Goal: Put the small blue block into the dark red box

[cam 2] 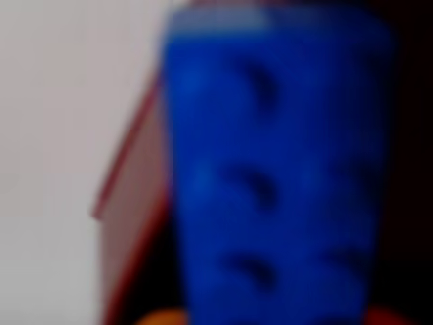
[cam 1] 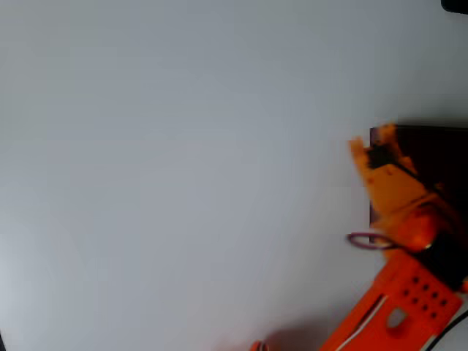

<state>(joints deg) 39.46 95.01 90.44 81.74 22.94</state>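
table (cam 1: 183, 183): plain white | dark object (cam 1: 455, 5): top-right corner, unidentifiable

The table (cam 1: 183, 175) presents a plain, pale grey-white surface in the overhead view. Lighting is soft and even. A dark object (cam 1: 455, 5) sits at the top right corner.

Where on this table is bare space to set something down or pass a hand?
The white table is bare across the overhead view's left and middle, up to the dark red box's left wall. It is crowded at the right edge, where the orange end effector hangs at that wall and the arm crosses the lower right corner.
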